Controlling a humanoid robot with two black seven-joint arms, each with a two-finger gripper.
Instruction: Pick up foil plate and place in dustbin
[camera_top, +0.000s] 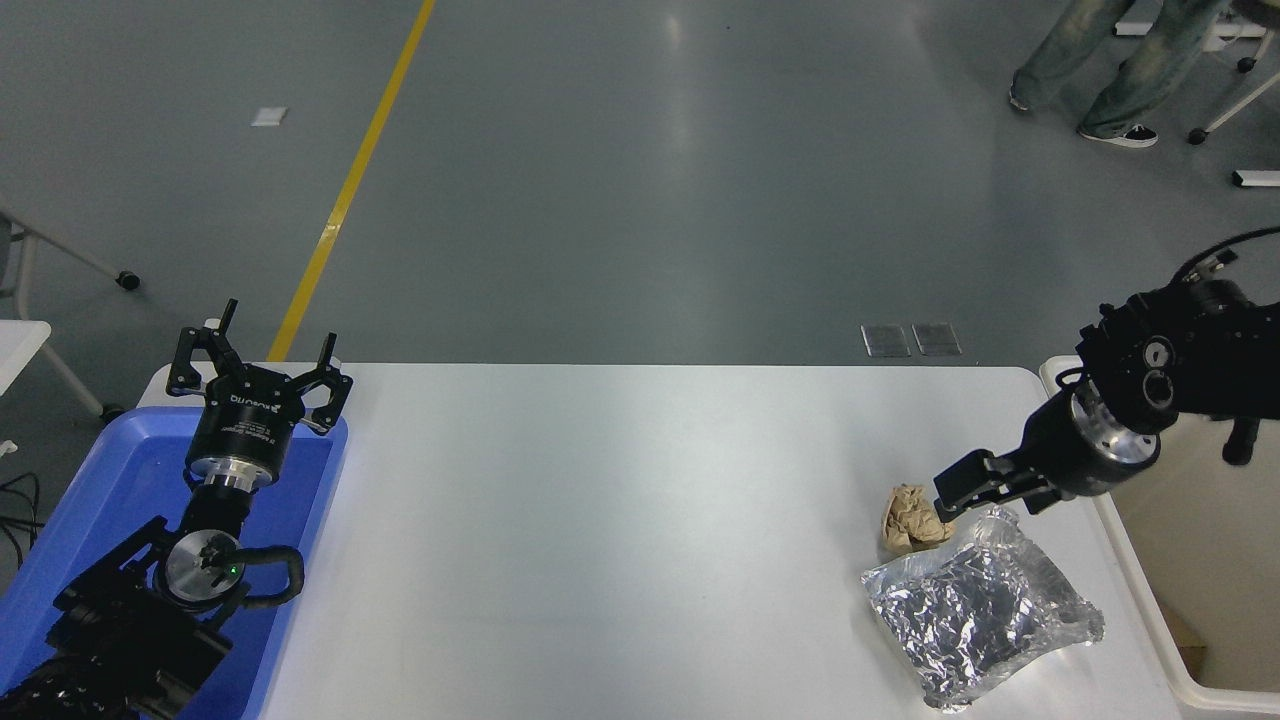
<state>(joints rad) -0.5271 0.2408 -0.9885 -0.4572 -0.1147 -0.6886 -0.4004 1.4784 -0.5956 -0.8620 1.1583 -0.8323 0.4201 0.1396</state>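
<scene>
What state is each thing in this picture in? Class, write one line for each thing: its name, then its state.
foil plate: crinkled, lying on the table, not gripped.
paper ball: crumpled, resting beside the foil plate's far edge.
dustbin: open-topped, at the table's right end.
blue tray: on the table's left end, under the left arm.
right gripper: open, well above the foil plate's far edge.
left gripper: open, parked, holding nothing.

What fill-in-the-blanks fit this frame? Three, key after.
1. The foil plate lies on the white ____.
2. The brown paper ball touches the plate's ____ corner.
3. The left tool is over the ____ tray; the right tool is over the plate's far corner.
Answers: table; far left; blue.
</scene>
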